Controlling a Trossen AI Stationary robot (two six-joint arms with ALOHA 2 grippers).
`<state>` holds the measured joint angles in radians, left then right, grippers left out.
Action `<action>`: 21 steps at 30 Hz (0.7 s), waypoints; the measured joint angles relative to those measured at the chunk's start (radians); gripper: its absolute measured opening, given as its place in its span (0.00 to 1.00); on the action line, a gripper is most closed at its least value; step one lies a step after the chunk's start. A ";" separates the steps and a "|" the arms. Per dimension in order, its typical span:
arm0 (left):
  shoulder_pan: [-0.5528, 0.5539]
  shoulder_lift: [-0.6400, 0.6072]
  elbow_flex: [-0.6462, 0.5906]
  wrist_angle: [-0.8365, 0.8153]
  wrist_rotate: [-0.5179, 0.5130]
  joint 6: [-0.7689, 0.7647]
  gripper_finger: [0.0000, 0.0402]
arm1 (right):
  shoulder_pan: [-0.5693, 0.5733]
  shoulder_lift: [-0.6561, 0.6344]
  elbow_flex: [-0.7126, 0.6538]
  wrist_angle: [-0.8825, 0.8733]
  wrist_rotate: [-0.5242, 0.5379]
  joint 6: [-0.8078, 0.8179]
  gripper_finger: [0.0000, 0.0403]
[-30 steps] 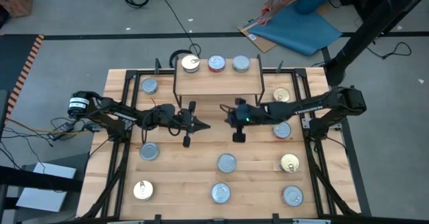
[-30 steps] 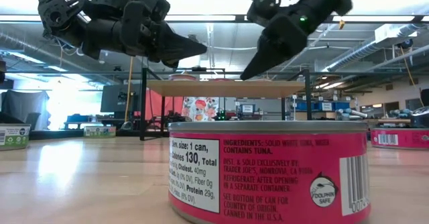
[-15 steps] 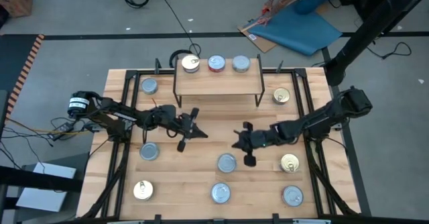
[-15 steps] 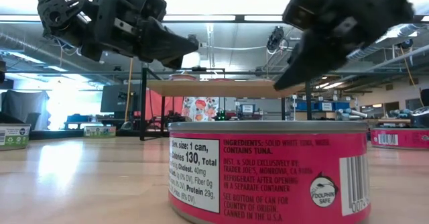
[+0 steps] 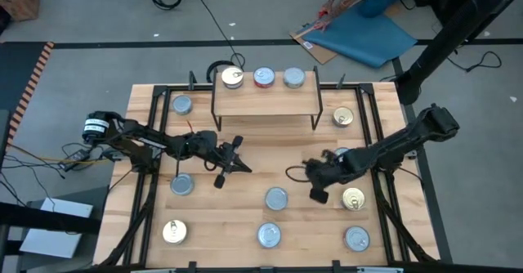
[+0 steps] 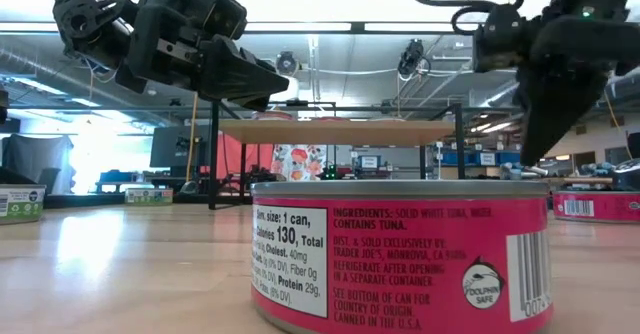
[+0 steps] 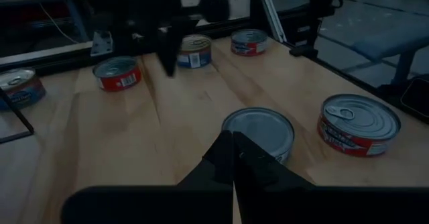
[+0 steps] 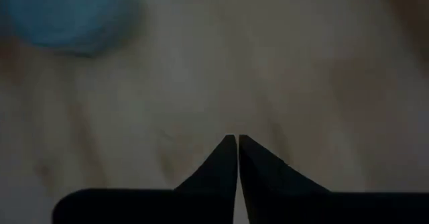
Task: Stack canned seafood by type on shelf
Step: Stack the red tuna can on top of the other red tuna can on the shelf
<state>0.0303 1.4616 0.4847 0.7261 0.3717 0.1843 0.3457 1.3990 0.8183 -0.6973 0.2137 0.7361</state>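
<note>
Looking from the near edge of the table (image 5: 245, 183) outward, I note this:

Nearest tin: a red-labelled tuna can (image 6: 400, 259) sits right before the low camera, untouched.
Front row: I count a gold-topped tin (image 5: 173, 232) at the near left corner, a silver one (image 5: 269, 234) in the middle and another silver one (image 5: 356, 239) at the near right.
Middle band: a silver tin (image 5: 181, 185) on the left, one (image 5: 276, 198) near the centre, a gold-topped tin (image 5: 353, 199) on the right.
Right gripper (image 5: 315, 176): I have it hanging over bare wood just beyond the centre tin, fingers pressed together or nearly so, with nothing between them.
Left gripper (image 5: 243, 167): waiting above the boards left of centre, fingers (image 7: 231, 160) pressed together, nothing held.
Farther back: a silver tin (image 5: 181, 105) sits left of the shelf and a gold-topped one (image 5: 343, 117) to its right, both on the table; another tin beside the right arm is partly hidden.
Shelf (image 5: 265, 101): three tins stand in a row along its far edge, gold (image 5: 233, 78), red (image 5: 264, 78), silver (image 5: 293, 78), one of each kind.
Done: I judge only the first layer is laid, one tin per type.
Left: about ten tins lie loose on the table, so most of the stacking remains.
</note>
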 joint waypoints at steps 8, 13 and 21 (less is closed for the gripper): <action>0.000 0.000 0.000 -0.004 0.000 -0.003 0.00 | -0.059 -0.011 0.042 -0.379 0.029 0.243 0.21; 0.000 0.000 0.000 -0.008 -0.001 -0.004 0.00 | -0.107 -0.011 0.014 -0.396 0.019 0.276 0.31; 0.000 0.000 0.000 -0.025 -0.001 -0.005 0.00 | -0.160 -0.011 -0.091 -0.312 -0.005 0.277 0.37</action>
<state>0.0303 1.4616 0.4847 0.7007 0.3706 0.1791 0.1861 1.3880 0.7277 -1.0089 0.2086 1.0129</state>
